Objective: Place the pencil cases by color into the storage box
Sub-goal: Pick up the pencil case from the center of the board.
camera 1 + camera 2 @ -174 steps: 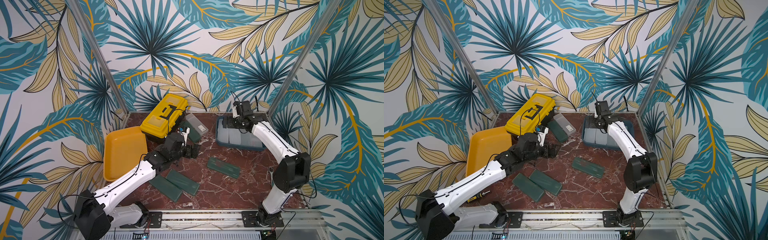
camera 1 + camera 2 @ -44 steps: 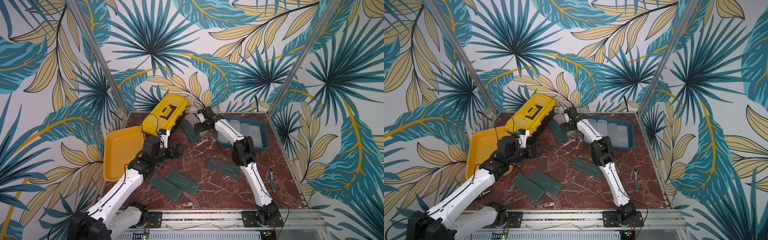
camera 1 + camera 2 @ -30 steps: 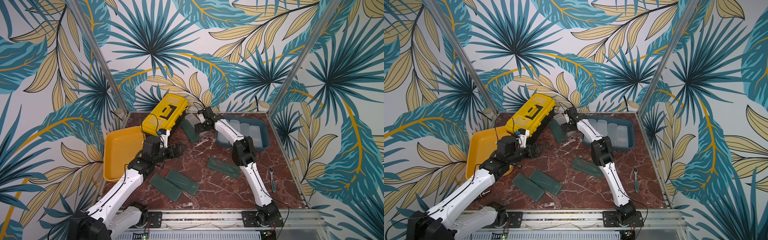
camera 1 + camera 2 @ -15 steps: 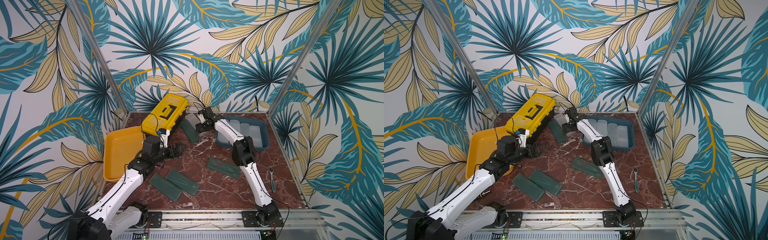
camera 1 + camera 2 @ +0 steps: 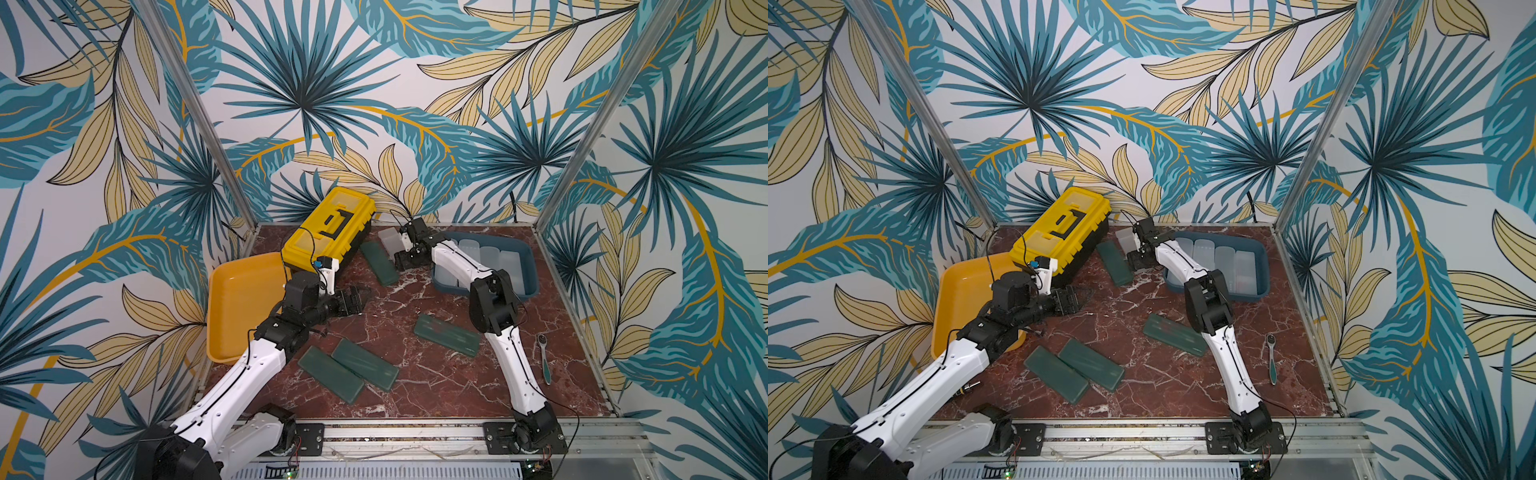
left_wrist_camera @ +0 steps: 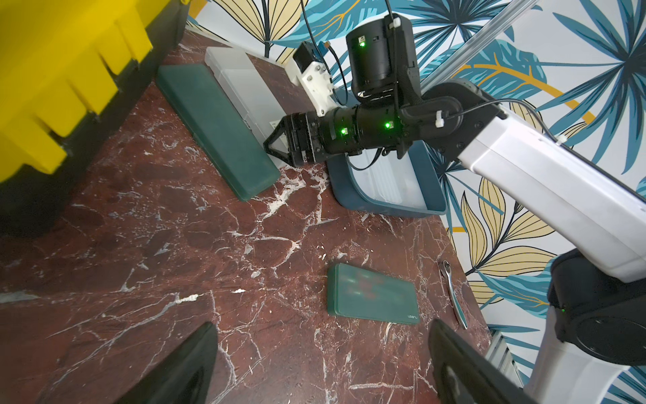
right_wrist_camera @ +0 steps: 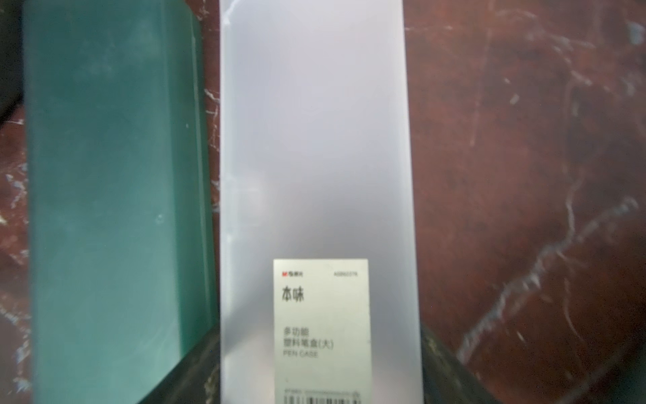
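Right wrist view: the right gripper [image 7: 320, 363] has its fingers [image 7: 195, 370] set against the two long edges of a frosted white pencil case [image 7: 314, 140], near its labelled end; we read this as clamped on the case, which lies flat on the worktop [image 7: 524, 175]. A dark green pencil case [image 7: 115, 175] lies parallel to it, just beside the gripper on the side away from the storage box [image 5: 533, 268]; a narrow gap separates the two cases. In both top views the box stands close beside the right forearm; four white cases [image 5: 488, 259] lie side by side in it.

The left gripper [image 5: 353, 297] hangs over bare worktop, fingers wide apart, nothing between them; a pair of green cases [image 5: 365, 363] lies well back from it toward the robot's base, and a single green case [image 5: 446, 334] lies between the two arms.

We judge the step in hand to be the pickup of the last loose white case; the white group looks nearly complete, and no green case is stowed yet.

Requirements for the next move, as we judge them:
- lift straight up, so that the green neighbour is not dragged;
- keep the wrist level, since a grip near one end may let the case tilt;
- carry over the box rim and lower beside the white row; the forearm hides part of the box, so free space there cannot be confirmed.
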{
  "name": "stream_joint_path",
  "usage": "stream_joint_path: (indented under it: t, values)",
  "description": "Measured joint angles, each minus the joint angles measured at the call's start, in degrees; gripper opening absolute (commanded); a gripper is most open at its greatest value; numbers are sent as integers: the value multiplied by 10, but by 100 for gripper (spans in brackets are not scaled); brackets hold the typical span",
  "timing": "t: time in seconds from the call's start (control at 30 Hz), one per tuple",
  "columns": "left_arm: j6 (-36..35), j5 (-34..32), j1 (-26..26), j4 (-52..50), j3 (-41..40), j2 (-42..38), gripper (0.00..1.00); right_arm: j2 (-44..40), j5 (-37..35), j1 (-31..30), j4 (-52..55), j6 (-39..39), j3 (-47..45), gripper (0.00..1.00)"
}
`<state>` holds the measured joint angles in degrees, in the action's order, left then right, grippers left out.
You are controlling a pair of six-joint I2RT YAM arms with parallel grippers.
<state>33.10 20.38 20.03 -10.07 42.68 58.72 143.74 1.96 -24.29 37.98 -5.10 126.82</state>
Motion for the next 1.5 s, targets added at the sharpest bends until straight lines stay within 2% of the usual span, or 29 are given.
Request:
stream_joint_path:
  t: [0.3,0.7,0.83,0.97,1.07,1.5]
  values:
    - [3,-4,0,1,-5,-29,95,-90,-7,-5,-29,-65,-128,75]
    - [9,-10,0,2,-16,-41,95,-143,-60,-38,-56,-116,-259,75]
    - [9,-10,0,2,-17,-41,95,-165,-62,-43,-69,-131,-298,80]
    - [9,-10,0,2,-17,-39,95,-167,-64,-47,-73,-138,-299,91]
    - [9,-10,0,2,-17,-38,95,-167,-65,-47,-67,-139,-293,95]
    - [3,-10,0,2,-17,-31,95,-120,-106,-34,-16,-125,-116,96]
